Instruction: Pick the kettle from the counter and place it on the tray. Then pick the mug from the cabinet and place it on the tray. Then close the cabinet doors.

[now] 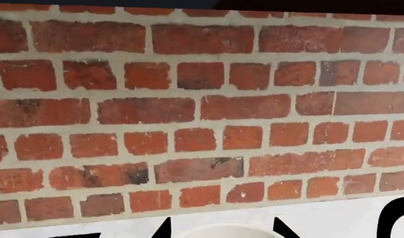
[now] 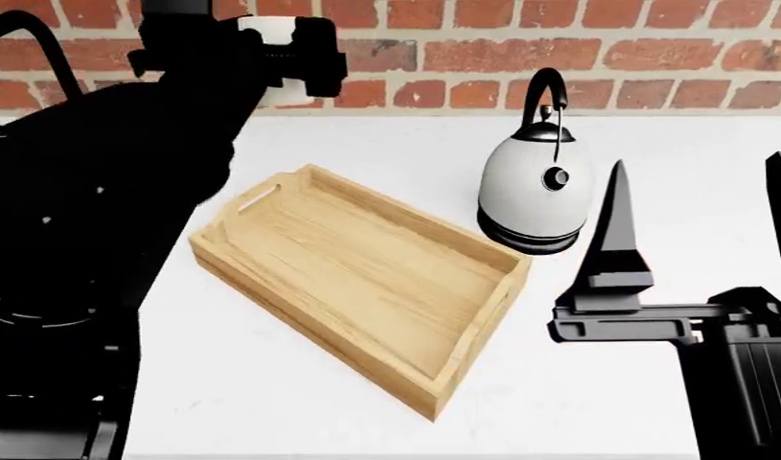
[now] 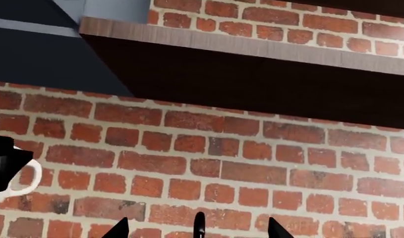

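The off-white mug (image 2: 283,92) hangs over the back of the counter (image 2: 390,139) near the brick wall, and my left gripper (image 2: 270,59) is shut on it. In the left wrist view its rim (image 1: 221,232) sits between the black fingertips (image 1: 164,229). The light-wood tray (image 2: 473,340) lies empty in the middle of the counter. To its right the white kettle (image 2: 535,182) stands upright on the counter. My right gripper (image 2: 699,172) is open just right of the kettle with nothing in it. In the right wrist view the kettle's handle top (image 3: 200,224) shows between its fingertips.
A red brick wall (image 2: 493,57) runs behind the counter. The right wrist view shows the dark underside of the wall cabinet (image 3: 255,79) with a wood front edge (image 3: 255,47), and a dark panel (image 3: 29,54) beside it.
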